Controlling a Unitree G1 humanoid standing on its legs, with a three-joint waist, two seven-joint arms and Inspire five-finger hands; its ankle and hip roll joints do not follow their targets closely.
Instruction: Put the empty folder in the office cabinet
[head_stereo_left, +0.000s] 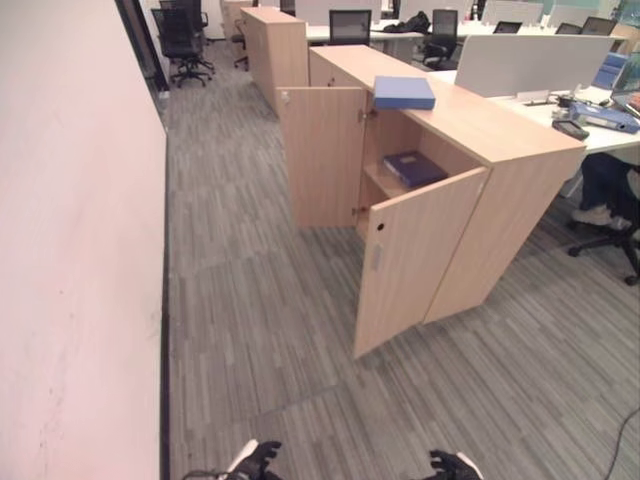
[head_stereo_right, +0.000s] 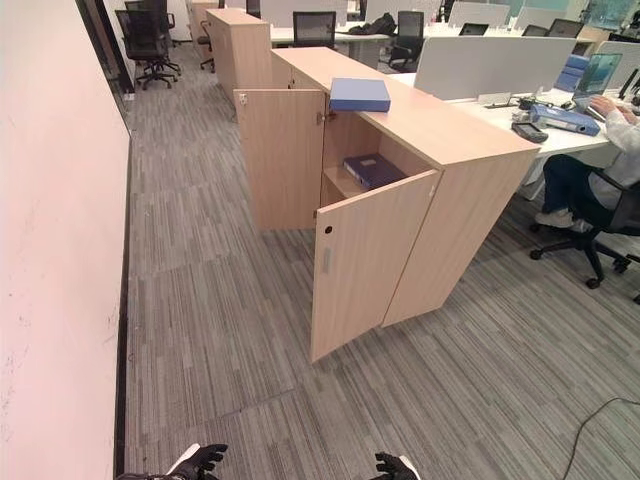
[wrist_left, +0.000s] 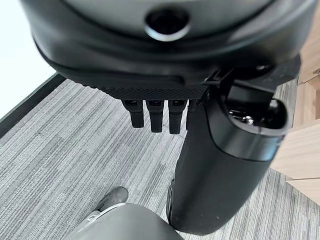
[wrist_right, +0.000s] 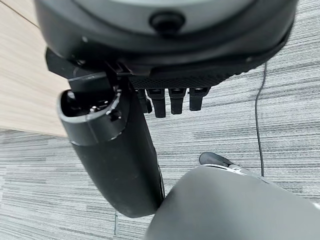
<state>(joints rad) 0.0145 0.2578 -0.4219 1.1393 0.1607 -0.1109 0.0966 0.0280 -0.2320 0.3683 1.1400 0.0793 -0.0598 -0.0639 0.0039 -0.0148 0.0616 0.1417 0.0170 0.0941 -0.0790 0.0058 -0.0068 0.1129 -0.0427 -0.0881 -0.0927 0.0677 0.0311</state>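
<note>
Even, bright office light; soft shadow inside cabinet (head_stereo_left: 400, 175). Head views sharp, straight lines bowed toward edges. Wrist views: hand bulk blurred, carpet (wrist_left: 75, 145) sharp.

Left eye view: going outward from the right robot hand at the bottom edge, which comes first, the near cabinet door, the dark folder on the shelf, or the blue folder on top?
From the right robot hand:
1. Near cabinet door, swung open toward the robot.
2. Dark folder, inside on the shelf.
3. Blue folder, on the cabinet top, farthest back.

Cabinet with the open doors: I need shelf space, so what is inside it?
Inside the cabinet a dark blue folder lies flat on the shelf. Its near door hides the lower part.
</note>
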